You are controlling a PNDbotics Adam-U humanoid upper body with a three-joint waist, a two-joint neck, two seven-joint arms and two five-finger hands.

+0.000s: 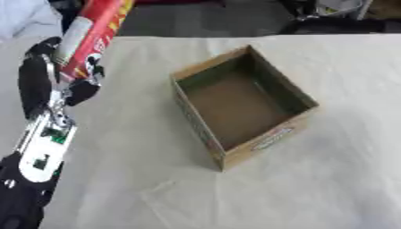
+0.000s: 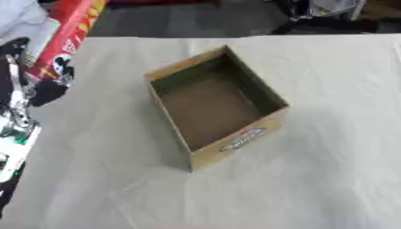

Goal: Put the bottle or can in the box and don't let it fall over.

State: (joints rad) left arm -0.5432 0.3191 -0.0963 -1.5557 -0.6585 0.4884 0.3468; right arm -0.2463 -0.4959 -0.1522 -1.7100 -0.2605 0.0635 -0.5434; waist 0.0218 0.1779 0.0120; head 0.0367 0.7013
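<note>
One cloth-covered table (image 1: pixel 329 179) fills both views, with the open cardboard box (image 1: pixel 239 105) empty at centre. At ten o'clock, the left hand (image 1: pixel 55 76) curls round a tall red can (image 1: pixel 94 36), tilted. Likely light, stiff and slick, it is best held mid-body. Neither view shows the whole forearm; the right hand appears nowhere.

Left hand (image 1: pixel 47 76) raised at left edge, fingers (image 1: pixel 84 91) curled, gripping.
</note>
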